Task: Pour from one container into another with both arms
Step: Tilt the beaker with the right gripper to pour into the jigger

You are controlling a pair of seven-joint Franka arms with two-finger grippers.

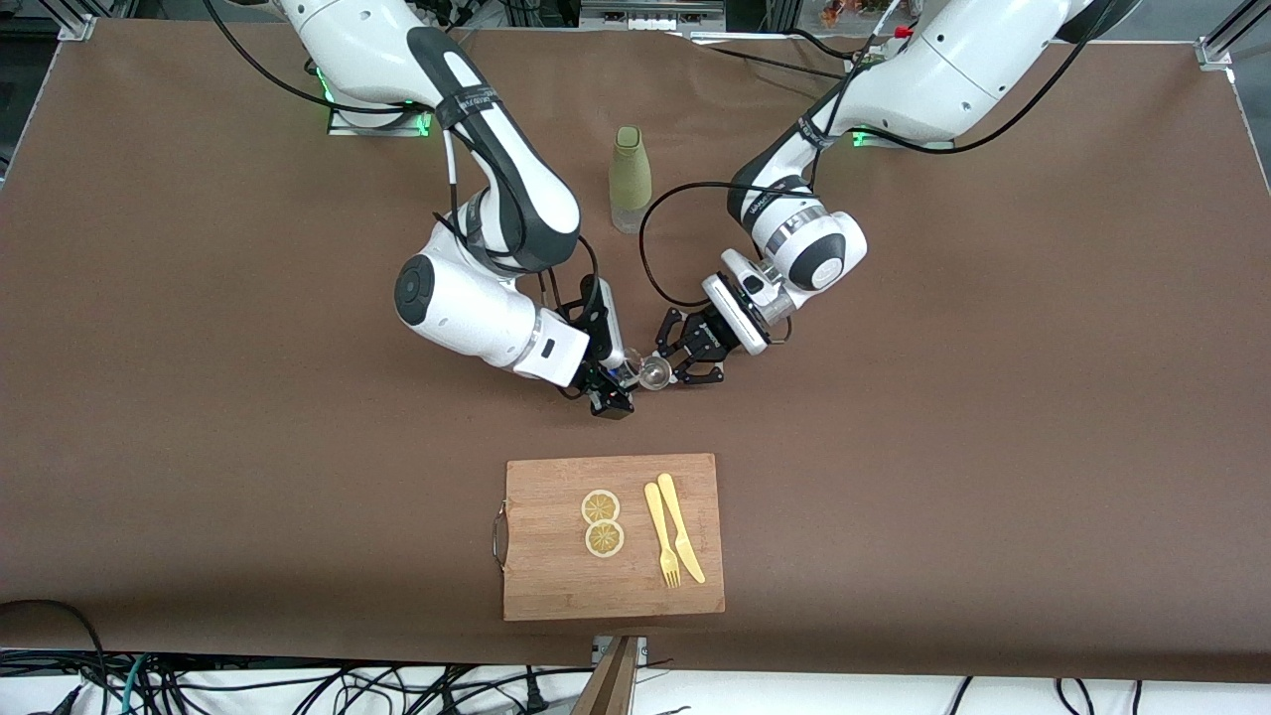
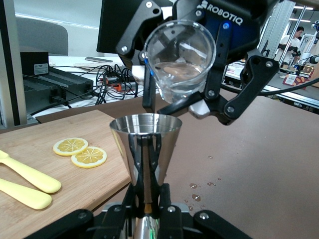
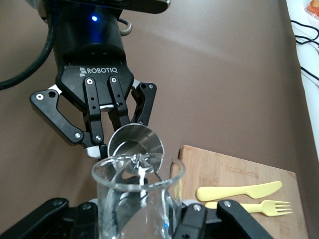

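Here, right claw (image 1: 624, 382): clamped on a clear glass (image 1: 629, 369), tipped over the metal cup (image 1: 655, 372).
Left claw (image 1: 667, 369): clamped on that cup, upright over the surface (image 1: 993, 397).
Bottle (image 1: 630, 179): near the bases.
Cutting board (image 1: 613, 536): nearer the camera.

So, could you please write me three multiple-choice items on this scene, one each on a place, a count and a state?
1. Where do the lemon slices lie?
A. on the cutting board
B. on the brown cloth
C. in a bowl

2. How many lemon slices are there?
A. one
B. two
C. four

3. What is the left claw shut on?
A. a fork
B. a bottle
C. the metal jigger

Answers:
1. A, they rest on the wooden board.
2. B, two rounds show side by side.
3. C, it grips the jigger under the tilted glass held by the right claw.
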